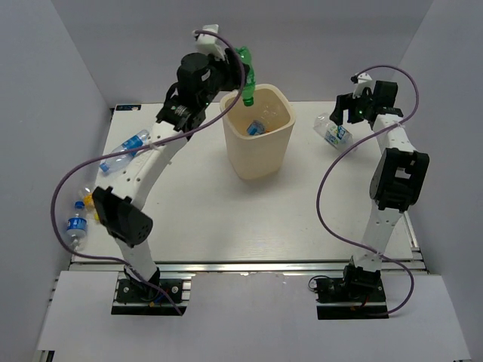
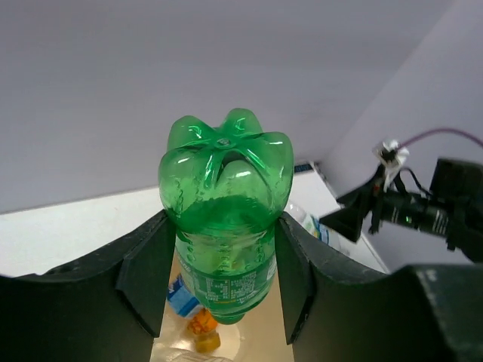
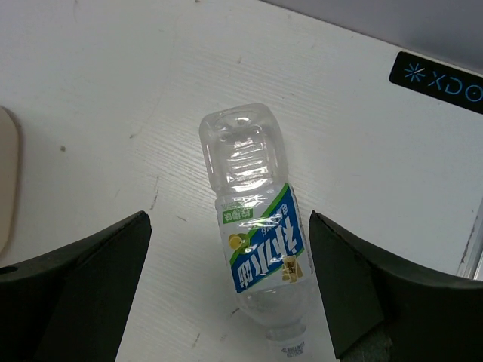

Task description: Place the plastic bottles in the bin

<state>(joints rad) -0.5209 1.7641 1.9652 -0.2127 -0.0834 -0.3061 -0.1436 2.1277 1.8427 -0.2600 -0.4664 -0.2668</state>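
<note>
My left gripper (image 1: 241, 69) (image 2: 223, 283) is shut on the green bottle (image 1: 247, 78) (image 2: 226, 188). The bottle hangs neck down over the back-left rim of the cream bin (image 1: 256, 162) (image 2: 266, 332). Inside the bin lie a blue-labelled clear bottle (image 1: 256, 127) (image 2: 182, 296) and an orange bottle (image 2: 202, 326). My right gripper (image 1: 344, 115) (image 3: 229, 260) stands open above a clear bottle with a blue-white label (image 1: 333, 133) (image 3: 256, 226). That bottle lies flat on the table to the right of the bin, between the fingers and not touched.
Two more clear bottles (image 1: 125, 151) (image 1: 75, 226) lie by the table's left edge, with a third, orange-labelled one (image 1: 89, 200) between them, partly behind the left arm. White walls enclose the table on three sides. The bin's edge (image 3: 6, 181) shows at the left of the right wrist view.
</note>
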